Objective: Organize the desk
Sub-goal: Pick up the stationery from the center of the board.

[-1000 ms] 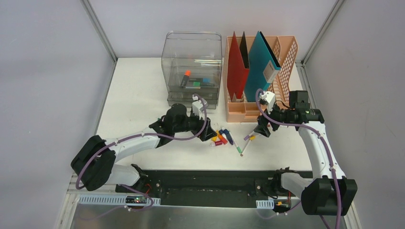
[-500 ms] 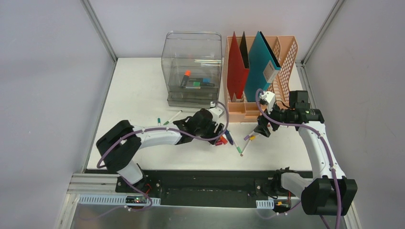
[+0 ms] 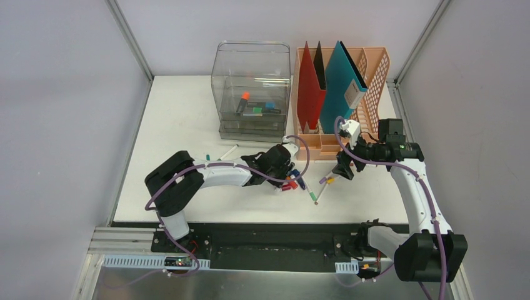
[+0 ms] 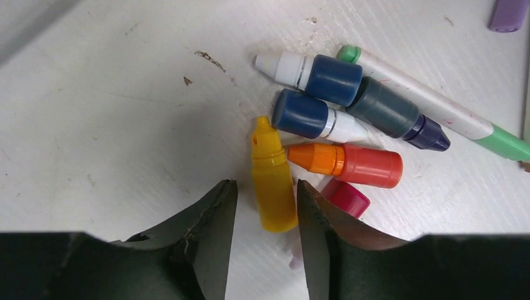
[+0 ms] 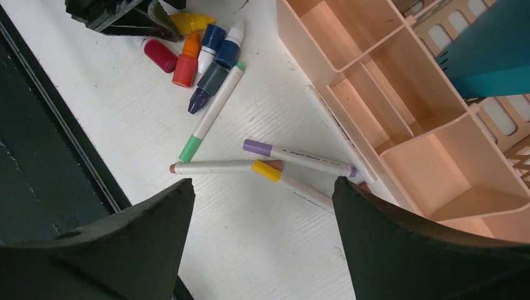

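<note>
Left wrist view: a purple item (image 4: 509,9) is cut off at the upper right edge. A crimson bottle (image 4: 345,197), lower centre, is partly hidden behind one finger (image 4: 319,237) of the left gripper (image 4: 265,187).

Right wrist view: the teal folder (image 5: 494,56) is cropped at the upper right.

Top view: the contents of the drawer box (image 3: 253,87) can be made out as markers.

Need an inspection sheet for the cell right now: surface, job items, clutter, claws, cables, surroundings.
Surface: white desk, a few dark scuffs near the bottles, no spill seen.
Job's things: small dropper bottles clustered front centre; loose markers beside the peach file rack; two more markers lying to the left.
Clutter: nothing seen beyond those. The clear drawer box holds markers; the rack holds red and teal folders.
Grippers: left claw closing, fingers either side of the yellow bottle. Right claw open, empty, above the markers.
Cables: purple cables along both arms, looped at the wrists, no snag seen.
Surroundings: grey walls, aluminium rails.
</note>
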Controlling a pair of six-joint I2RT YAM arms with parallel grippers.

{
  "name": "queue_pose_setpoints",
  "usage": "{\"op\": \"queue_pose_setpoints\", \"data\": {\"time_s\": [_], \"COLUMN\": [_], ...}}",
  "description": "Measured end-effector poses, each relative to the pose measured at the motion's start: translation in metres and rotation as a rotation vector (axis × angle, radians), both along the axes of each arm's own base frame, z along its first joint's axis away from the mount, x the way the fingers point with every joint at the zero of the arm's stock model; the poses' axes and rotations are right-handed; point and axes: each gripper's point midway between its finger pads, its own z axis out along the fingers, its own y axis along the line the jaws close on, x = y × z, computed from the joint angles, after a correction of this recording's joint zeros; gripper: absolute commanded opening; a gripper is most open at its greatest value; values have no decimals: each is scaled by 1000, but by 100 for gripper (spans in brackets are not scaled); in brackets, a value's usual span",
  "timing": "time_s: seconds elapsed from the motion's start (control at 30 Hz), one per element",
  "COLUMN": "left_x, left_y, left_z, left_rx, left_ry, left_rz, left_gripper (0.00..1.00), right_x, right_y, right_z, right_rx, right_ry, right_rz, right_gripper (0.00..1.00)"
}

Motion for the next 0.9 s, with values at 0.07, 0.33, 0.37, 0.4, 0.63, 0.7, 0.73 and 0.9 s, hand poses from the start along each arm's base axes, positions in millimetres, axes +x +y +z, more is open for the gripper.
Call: {"op": "queue_pose_setpoints", "data": {"time_s": [0.07, 0.33, 0.37, 0.4, 0.63, 0.7, 0.73, 0.9], "left_x": [0, 4, 5, 5, 11, 11, 11, 16], "left_y": [0, 4, 5, 6, 16, 24, 28, 39], "left_z": [-2, -4, -4, -4, -1, 4, 8, 35], "left_rx": [17, 74, 79, 83, 107, 106, 101, 32], "left_ry": [-1, -25, -29, -32, -70, -93, -109, -204], "left_rz": [1, 5, 7, 11, 44, 61, 70, 114], "left_gripper": [29, 9, 7, 4, 0, 0, 0, 0], "right_x": [0, 0, 0, 0, 0, -1, -1, -1], "right_y": [0, 1, 1, 1, 1, 1, 1, 2], "right_z": [0, 0, 0, 0, 0, 0, 0, 0], "right_rx": [0, 0, 0, 0, -1, -1, -1, -1], "right_ry": [0, 0, 0, 1, 2, 2, 2, 2], "right_rz": [0, 4, 3, 4, 5, 6, 6, 9], "right_gripper": [84, 84, 84, 84, 84, 84, 84, 84]}}
